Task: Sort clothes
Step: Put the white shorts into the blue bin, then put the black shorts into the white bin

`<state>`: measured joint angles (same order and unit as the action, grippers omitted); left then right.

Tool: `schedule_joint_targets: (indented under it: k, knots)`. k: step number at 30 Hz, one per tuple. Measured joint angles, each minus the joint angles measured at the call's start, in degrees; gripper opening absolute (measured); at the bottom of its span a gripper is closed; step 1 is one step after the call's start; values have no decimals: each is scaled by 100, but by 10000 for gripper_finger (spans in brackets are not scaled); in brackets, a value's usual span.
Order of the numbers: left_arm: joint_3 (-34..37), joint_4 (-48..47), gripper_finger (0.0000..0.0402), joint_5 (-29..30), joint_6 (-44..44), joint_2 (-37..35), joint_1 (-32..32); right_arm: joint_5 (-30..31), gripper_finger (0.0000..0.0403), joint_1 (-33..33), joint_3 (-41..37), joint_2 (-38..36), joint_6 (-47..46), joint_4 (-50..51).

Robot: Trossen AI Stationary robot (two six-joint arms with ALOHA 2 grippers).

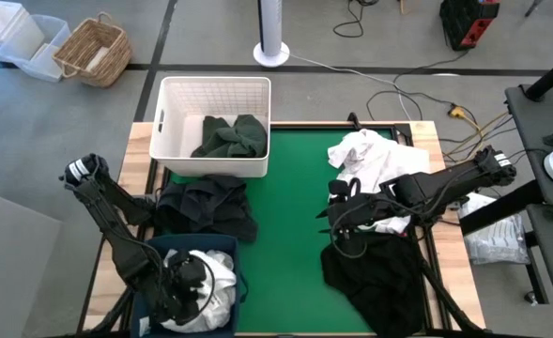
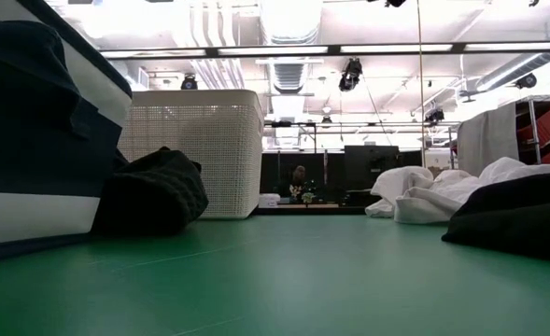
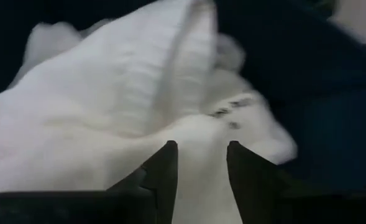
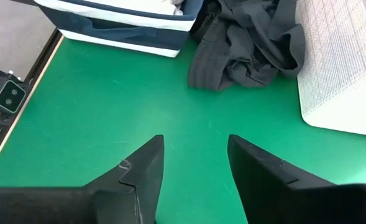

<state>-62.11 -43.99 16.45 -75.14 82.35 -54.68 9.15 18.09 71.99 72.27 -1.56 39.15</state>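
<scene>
Green matting covers the desk (image 1: 290,216). We see the left hand (image 3: 200,163) lowered into the navy bin (image 1: 227,252), fingers parted over a white garment (image 3: 120,106), nothing gripped. The right hand (image 4: 195,158) hovers released above bare mat. A dark green garment fills part of the white basket (image 1: 177,94); a black pile (image 1: 206,205) lies between basket and bin.

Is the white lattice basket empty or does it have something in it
Not empty. The high view shows a dark green garment bunched inside the white lattice basket, filling part of its floor; the rest of the floor is bare.
</scene>
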Motion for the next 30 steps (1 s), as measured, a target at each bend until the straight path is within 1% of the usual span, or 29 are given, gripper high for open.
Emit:
schedule_joint_targets:
  k: [3, 6, 9, 13, 16, 20, 22, 24, 26, 28, 30]
  knots:
    - [-265, -14, 123, 88, 372, 0, 0, 2, 177, 0, 0, 0, -9, 129]
    - [-555, -90, 121, 358, 906, 0, 0, 3, 177, 0, -2, 0, -118, 342]
    - [-853, -245, 119, 786, 1459, 0, 0, 4, 170, 0, -2, 0, -278, 644]
    - [-1205, -664, 118, 1216, 1902, 2, 0, 7, 157, 0, -2, 0, -555, 981]
    - [-1372, -885, 118, 1816, 2312, 2, -2, 7, 147, 0, -11, 0, -677, 1182]
    - [-1379, -1008, 118, 2843, 2933, 2, 8, 6, 135, 0, -49, 0, -661, 1262]
    - [-1305, -1067, 118, 3220, 3180, 2, 15, 7, 129, 0, -98, 0, -608, 1266]
    - [-1225, -1096, 118, 3419, 3279, 2, 58, 17, 124, 0, -172, 0, -502, 1244]
    - [-1180, -1155, 118, 3532, 3289, 2, 127, 195, 119, 4, -253, 0, -456, 1224]
    - [-1148, -1159, 118, 3564, 3289, 2, 222, 403, 114, 4, -373, 0, -362, 1158]
    - [-1120, -1172, 118, 3569, 3317, 3, 319, 464, 110, 2, -540, -16, -217, 997]
